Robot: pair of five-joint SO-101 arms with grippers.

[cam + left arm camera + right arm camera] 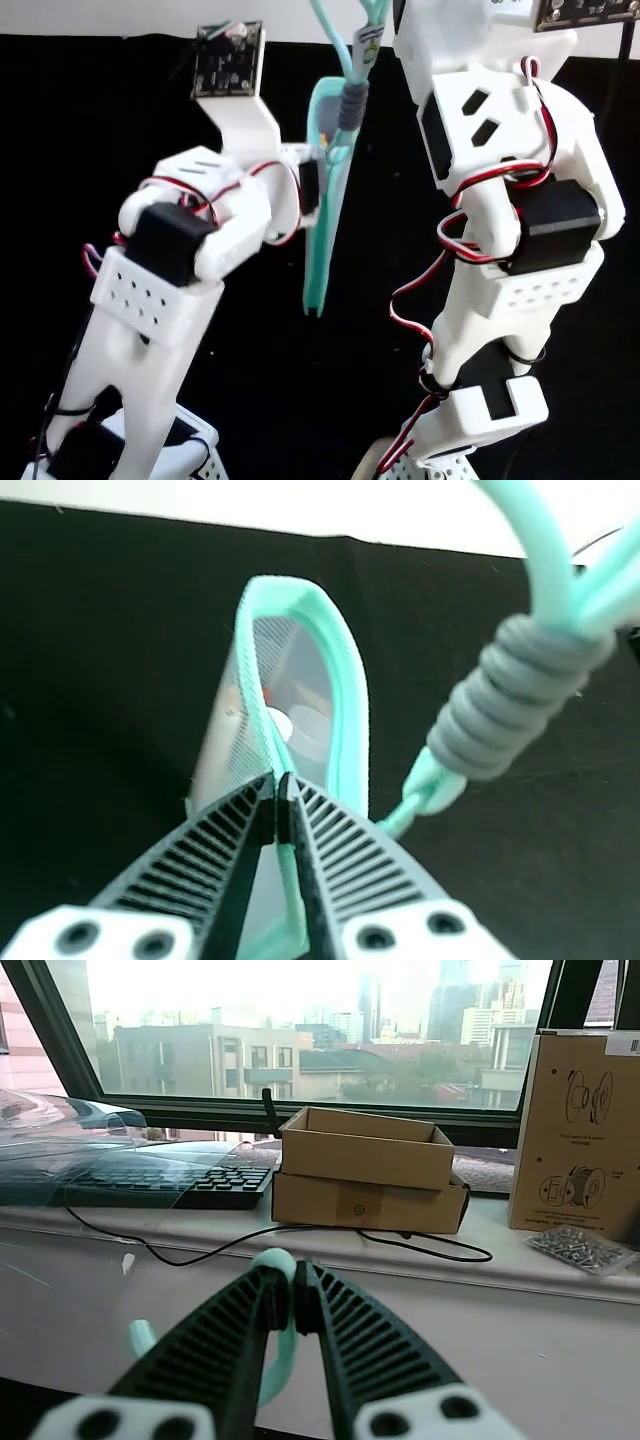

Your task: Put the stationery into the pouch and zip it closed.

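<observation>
- Up in the air, the pouch (322, 215) hangs between the two arms, its mouth gaping.
- Its teal rim is pinched tight by the left gripper (277, 785).
- Its teal strap (271, 1258) is clamped in the right gripper (293, 1278).
- Inside lie pale items (300, 730), possibly the stationery.

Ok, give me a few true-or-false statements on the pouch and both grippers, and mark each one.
1. The left gripper has its jaws shut on the teal rim of the pouch. True.
2. The pouch lies flat on the table. False: it hangs on edge in the air.
3. The right gripper is shut on a teal loop. True.
4. The pouch is empty. False: white items show through its mesh side.
</observation>
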